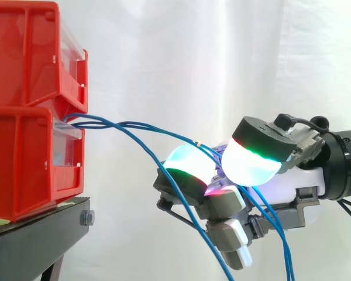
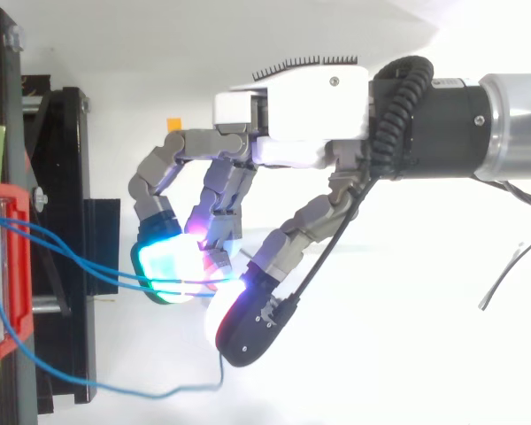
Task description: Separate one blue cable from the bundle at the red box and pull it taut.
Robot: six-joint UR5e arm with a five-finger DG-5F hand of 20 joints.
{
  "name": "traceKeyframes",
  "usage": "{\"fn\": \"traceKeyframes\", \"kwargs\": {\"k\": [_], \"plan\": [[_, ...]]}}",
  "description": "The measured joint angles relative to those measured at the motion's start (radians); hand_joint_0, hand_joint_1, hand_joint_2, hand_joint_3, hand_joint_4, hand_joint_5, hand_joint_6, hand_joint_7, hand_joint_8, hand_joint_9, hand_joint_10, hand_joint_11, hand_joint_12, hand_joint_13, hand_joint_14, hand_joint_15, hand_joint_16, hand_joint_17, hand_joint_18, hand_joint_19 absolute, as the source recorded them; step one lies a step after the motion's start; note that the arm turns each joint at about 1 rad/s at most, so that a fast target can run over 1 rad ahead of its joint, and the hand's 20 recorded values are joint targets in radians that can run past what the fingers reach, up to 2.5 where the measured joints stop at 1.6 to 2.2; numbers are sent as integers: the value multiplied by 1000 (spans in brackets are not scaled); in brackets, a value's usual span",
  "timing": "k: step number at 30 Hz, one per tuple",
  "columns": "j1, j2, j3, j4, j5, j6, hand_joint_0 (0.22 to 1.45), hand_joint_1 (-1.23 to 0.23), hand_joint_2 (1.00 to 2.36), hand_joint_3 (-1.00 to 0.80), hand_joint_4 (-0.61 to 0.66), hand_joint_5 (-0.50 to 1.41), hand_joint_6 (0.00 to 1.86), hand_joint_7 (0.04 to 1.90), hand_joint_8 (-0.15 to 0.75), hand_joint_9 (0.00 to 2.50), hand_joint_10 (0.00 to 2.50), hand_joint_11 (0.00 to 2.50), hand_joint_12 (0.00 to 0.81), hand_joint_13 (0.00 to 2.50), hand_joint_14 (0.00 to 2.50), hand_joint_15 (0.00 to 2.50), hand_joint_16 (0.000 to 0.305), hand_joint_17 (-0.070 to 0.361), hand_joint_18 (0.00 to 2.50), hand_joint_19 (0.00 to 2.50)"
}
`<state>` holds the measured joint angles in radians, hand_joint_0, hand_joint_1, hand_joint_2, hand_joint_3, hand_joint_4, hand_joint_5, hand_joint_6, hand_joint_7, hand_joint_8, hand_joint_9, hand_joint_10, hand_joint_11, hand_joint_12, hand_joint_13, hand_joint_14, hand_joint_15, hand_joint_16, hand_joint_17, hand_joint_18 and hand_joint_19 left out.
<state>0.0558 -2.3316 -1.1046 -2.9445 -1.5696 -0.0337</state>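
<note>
Grey-linked hand [image 2: 292, 119] with white palm shell, glowing cyan and magenta pads [image 2: 164, 261] — black wrist, silver arm [image 2: 513, 124].

Black stand [image 1: 41, 234] seen at the left, lower red bin [image 1: 29, 164] carried directly on its top, second red bin [image 1: 23, 52] stacked on the first, bolt [image 1: 86, 218] set in the stand's edge.

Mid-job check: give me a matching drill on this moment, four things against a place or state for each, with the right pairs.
Things:
1 hand
2 blue cables
3 red bins
4 black stand

Places or states:
A stacked one on the other at the side view's left
B beneath the bins
C fingers curled, pinching the cables
D run from the bins' front into the hand

Pairs: 1-C; 2-D; 3-A; 4-B
</note>
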Motion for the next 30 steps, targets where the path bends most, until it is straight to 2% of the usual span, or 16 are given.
{"fn": "traceKeyframes", "kwargs": {"k": [4, 8, 12, 14, 18, 21, 30], "plan": [[1, 0, 7, -6, 0, 4, 571, -1024, 1000, -500, 98, -197, 941, 1044, 310, 1075, 26, 1113, 385, 1043, 28, 735, 53, 120, 936, 725], [3, 0, 11, -11, 1, 5, 521, -937, 1000, -500, 106, -188, 926, 1005, 328, 1130, 28, 1132, 396, 1084, 28, 743, 56, 125, 967, 729], [4, 0, 11, -13, 2, 6, 538, -823, 1000, -500, 98, -181, 913, 1010, 318, 1157, 27, 1121, 389, 1095, 27, 737, 54, 123, 967, 752], [4, 0, 11, -13, 2, 6, 595, -771, 1000, -500, 89, -178, 903, 1027, 310, 1170, 28, 1120, 380, 1097, 26, 746, 52, 118, 962, 762], [4, 0, 12, -13, 1, 6, 662, -798, 1003, -469, 69, -171, 893, 1101, 311, 1196, 28, 1108, 381, 1125, 29, 756, 51, 116, 971, 784], [4, 0, 13, -13, 0, 6, 645, -804, 1012, -328, 59, -171, 894, 1125, 310, 1213, 28, 1106, 379, 1132, 29, 770, 52, 116, 977, 810], [4, 0, 18, -17, 0, 6, 585, -651, 1014, -249, 68, -167, 864, 1107, 323, 1202, 27, 1034, 411, 1131, 25, 756, 59, 132, 985, 831]]}}
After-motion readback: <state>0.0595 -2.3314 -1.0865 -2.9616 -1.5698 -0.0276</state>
